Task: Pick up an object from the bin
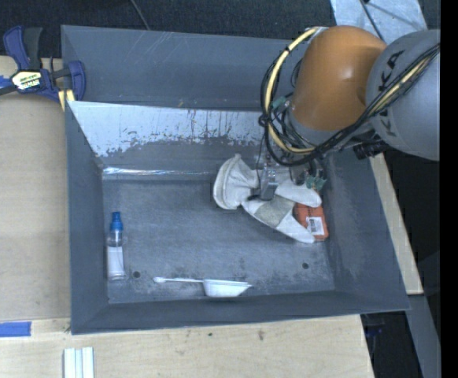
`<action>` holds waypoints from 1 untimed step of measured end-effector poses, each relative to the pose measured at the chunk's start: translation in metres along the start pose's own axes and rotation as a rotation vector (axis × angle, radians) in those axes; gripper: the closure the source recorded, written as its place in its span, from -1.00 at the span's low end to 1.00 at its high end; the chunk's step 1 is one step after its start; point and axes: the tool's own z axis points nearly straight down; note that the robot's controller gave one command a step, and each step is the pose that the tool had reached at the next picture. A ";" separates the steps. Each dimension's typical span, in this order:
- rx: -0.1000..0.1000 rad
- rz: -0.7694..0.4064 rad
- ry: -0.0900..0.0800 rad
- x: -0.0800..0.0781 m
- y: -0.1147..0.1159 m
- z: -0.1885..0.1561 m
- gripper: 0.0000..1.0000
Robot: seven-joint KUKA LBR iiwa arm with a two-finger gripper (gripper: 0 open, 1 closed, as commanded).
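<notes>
Pincer (268,181) down low in the far right part of the grey metal bin (174,77), hung beneath the orange cover (335,77) on the arm's wrist. Open or closed: cannot tell, with the tip sunk among the things beneath.

Set into a small heap right under it:
- A crumpled white cloth (230,183), bunched just to the pincer's left in the view and touching it.
- A grey flat piece (270,211), directly beneath and a little toward the near wall.
- A second white fold (298,191), just to the pincer's right.

Perhaps a glove rather than plain cloth; hard to say from this angle.

Tucked against the heap, slightly further right and nearer, an orange-red packet (314,220) with a white label, partly covered by the white stuff.

Well apart to the pincer's left, close by the left wall, a small clear bottle (116,250) with a blue cap, cap end toward the far wall. Also well apart, left of the pincer and near the front wall, a white plastic spoon (221,288), bowl toward the right.
</notes>
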 end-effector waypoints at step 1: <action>0.000 -0.204 -0.008 0.051 0.000 -0.176 1.00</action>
